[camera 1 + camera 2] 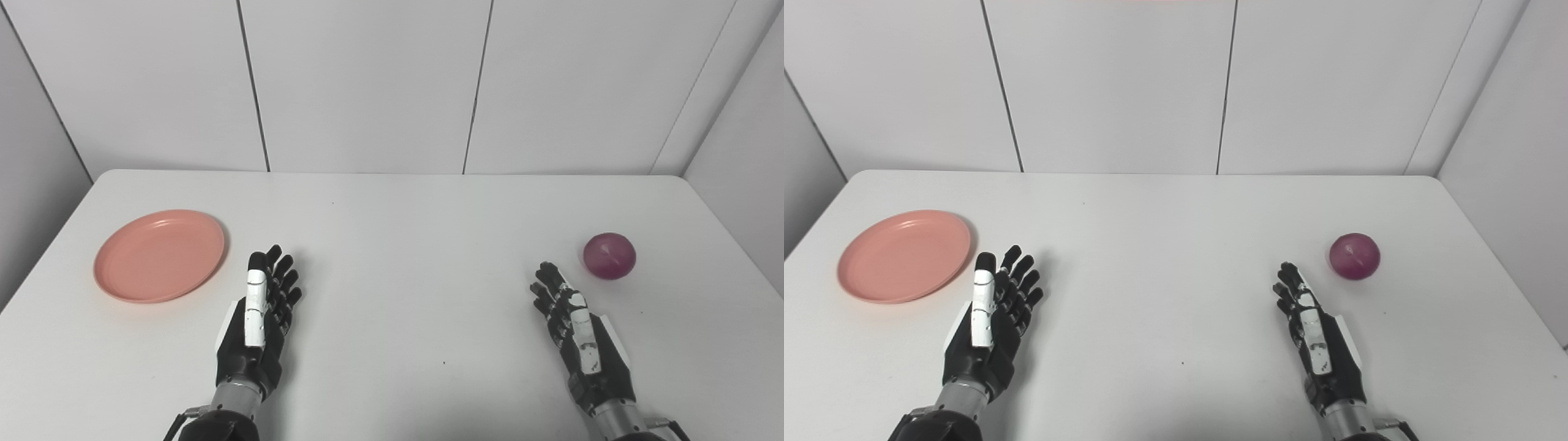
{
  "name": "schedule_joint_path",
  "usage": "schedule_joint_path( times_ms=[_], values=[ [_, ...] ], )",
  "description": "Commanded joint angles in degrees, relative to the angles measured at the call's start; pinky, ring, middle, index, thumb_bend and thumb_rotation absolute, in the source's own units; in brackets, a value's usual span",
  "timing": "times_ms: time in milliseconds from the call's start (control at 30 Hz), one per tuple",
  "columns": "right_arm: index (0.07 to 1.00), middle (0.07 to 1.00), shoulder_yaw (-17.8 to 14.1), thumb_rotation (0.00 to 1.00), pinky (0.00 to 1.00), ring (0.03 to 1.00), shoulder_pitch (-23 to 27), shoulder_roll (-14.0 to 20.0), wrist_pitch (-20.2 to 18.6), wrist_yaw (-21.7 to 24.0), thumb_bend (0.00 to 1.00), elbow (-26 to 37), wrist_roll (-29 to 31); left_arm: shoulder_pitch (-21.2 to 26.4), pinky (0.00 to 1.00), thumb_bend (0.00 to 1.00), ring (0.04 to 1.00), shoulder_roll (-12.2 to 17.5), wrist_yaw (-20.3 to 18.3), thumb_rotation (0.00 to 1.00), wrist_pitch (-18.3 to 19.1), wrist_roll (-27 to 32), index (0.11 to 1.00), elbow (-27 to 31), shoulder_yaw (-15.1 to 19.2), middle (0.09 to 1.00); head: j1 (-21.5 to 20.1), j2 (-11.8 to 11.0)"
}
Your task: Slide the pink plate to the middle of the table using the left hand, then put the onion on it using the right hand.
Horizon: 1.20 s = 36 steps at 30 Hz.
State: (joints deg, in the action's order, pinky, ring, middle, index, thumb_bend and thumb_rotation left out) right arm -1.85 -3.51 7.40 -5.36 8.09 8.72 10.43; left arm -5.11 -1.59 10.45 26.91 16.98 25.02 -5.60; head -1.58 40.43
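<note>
Fingers (277, 278) of both hands extended, spread, holding nothing.

A pink plate (159, 255) lies at the left of the frame on the white tabletop (398, 245), empty. The purple onion (609, 255) sits at far right. The left hand (260, 318) rests lower left near the plate, fingers extended, holding nothing; the right hand (576, 331), lower right, likewise, fingertips near the onion.

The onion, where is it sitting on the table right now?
In both eye views the onion sits on the table's right side, just beyond and right of the open right hand, untouched, far across from the pink plate.
</note>
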Motion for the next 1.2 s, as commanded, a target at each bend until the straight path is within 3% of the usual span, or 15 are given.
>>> schedule_joint_path(
  times_ms=[0,667,1167],
  values=[
    [0.941,0.955,0.07,1.00,0.97,0.945,1.11,0.01,1.59,0.56,0.95,1.10,0.22,-3.35,1.00,0.72,1.000,7.27,1.41,1.00,0.01,1.37,1.000,1.09,-1.04,1.000,0.04,0.07],
    [0.940,0.949,-0.06,1.00,0.97,0.938,1.18,0.17,1.32,0.61,0.95,1.19,0.39,-2.51,1.00,0.73,1.000,10.34,7.10,1.00,0.01,5.81,1.000,1.54,-4.34,1.000,0.36,0.44],
    [0.935,0.944,0.02,1.00,0.97,0.934,1.24,0.20,1.20,0.66,0.97,1.02,0.38,-2.30,1.00,0.73,1.000,11.39,8.48,1.00,0.01,7.28,1.000,1.64,-5.32,1.000,0.20,0.39]
  ],
)
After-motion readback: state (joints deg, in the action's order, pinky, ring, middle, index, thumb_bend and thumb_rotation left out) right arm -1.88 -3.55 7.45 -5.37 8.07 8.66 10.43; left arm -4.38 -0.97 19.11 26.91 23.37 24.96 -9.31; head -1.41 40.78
